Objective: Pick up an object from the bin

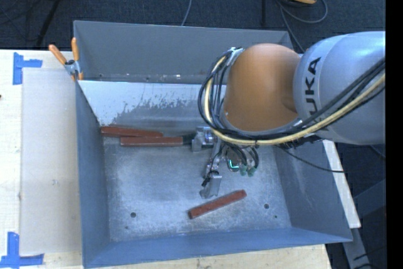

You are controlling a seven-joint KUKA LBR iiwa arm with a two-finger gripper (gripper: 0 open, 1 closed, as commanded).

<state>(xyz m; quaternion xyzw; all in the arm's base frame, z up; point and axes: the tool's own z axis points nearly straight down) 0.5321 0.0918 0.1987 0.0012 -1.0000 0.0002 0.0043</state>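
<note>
Status: pick not yet made. The gripper (210, 189) hangs low in the bin (88, 198). Its fingers appear spread apart, with nothing between them. A flat, straight, matt reddish-brown stick (217, 204) lies just beyond the fingers, toward the near wall, seemingly untouched. Two similar sticks (141, 137) lie well to the fingers' left. The floor is scuffed grey metal. Remaining: grasp, lift.
</note>
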